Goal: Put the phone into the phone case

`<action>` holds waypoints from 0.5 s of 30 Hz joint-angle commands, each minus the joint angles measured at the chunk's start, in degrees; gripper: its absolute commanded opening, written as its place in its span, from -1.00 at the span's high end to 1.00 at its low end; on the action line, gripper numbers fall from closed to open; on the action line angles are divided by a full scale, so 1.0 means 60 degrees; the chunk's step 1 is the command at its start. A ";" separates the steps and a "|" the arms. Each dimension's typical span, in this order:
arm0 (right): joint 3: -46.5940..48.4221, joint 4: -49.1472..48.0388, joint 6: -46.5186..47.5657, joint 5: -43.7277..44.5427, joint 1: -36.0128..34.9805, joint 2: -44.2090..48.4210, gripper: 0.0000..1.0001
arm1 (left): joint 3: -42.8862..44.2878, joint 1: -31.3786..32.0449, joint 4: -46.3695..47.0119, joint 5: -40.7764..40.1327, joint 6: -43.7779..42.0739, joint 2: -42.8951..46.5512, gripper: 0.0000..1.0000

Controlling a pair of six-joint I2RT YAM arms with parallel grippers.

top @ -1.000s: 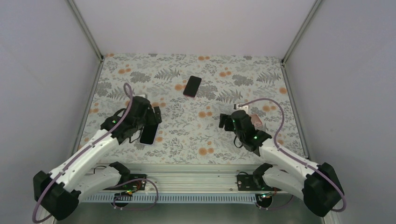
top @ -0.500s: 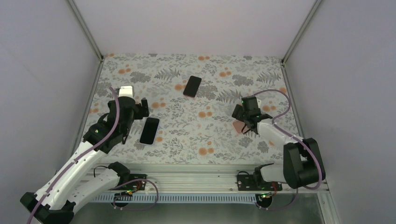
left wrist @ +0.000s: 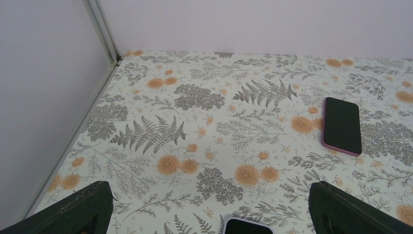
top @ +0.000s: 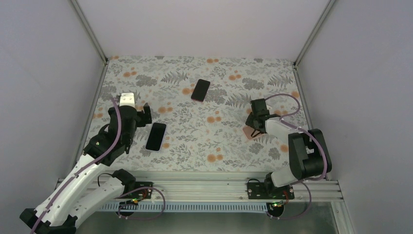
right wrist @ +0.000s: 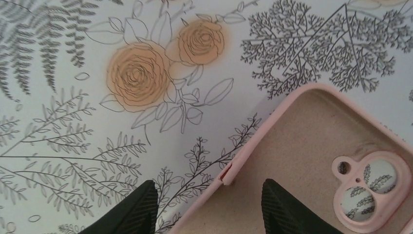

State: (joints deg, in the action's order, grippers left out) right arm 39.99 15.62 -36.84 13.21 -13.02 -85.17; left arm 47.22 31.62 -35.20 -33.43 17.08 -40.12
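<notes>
The left arm has drawn back toward the left wall, and the right arm has folded in tight over the case. The left gripper (left wrist: 210, 195) gapes wide and empty. The phone (top: 156, 136), a dark flat slab, lies just to its right. Farther back lies a second phone (top: 200, 90) with a pink edge. On the right, the pink phone case (right wrist: 311, 141) lies hollow side up, camera cut-out showing. The right gripper (right wrist: 209, 195) points down, fingers parted astride its side wall, elbow bent sharply.
</notes>
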 commanded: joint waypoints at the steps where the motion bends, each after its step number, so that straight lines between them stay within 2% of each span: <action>1: 0.0171 0.0028 -0.0307 0.0142 0.0102 -0.0259 0.04 | -0.0107 -0.0089 0.0241 0.0063 -0.0209 -0.0014 -1.00; 12: 0.0388 0.0051 -0.0120 0.0248 0.0115 -0.1022 0.34 | -0.0172 -0.0796 0.0438 0.0752 -0.0362 -0.0052 -1.00; 15: 0.0504 0.0220 -0.0030 0.0307 0.0105 -0.1182 0.52 | -0.0182 -0.0993 0.0513 0.1063 -0.0428 -0.0119 -1.00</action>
State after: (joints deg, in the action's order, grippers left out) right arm 42.11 15.46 -37.15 14.04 -12.99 -90.30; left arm 46.59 27.07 -34.26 -29.91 15.79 -40.56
